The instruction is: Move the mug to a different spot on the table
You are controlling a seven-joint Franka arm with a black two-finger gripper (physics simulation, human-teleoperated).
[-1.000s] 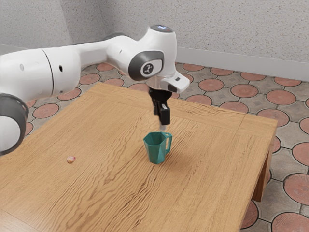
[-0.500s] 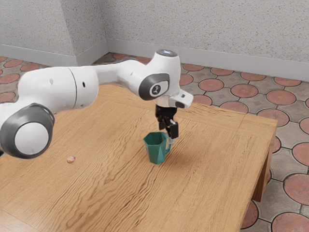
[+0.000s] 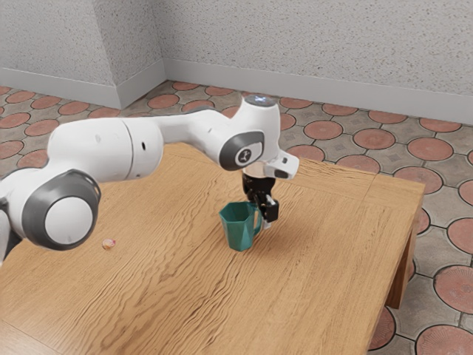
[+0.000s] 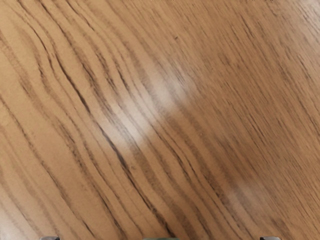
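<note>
Your black two-finger gripper [image 3: 266,217] was down at the handle side of the teal faceted mug [image 3: 236,228] | grip width: honestly couldn't tell | mug stood upright just beside the hand on the light wooden table [image 3: 162,288]

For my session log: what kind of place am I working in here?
Probably a plain indoor room, rendered: a wooden table, round terracotta floor tiles, speckled grey walls with a skirting board.

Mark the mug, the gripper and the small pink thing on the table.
mug [image 3: 236,229], exterior view, on its green side wall.
gripper [image 3: 267,216], exterior view, at its tip by the mug's handle.
small pink thing [image 3: 109,243], exterior view, on its middle.
</note>
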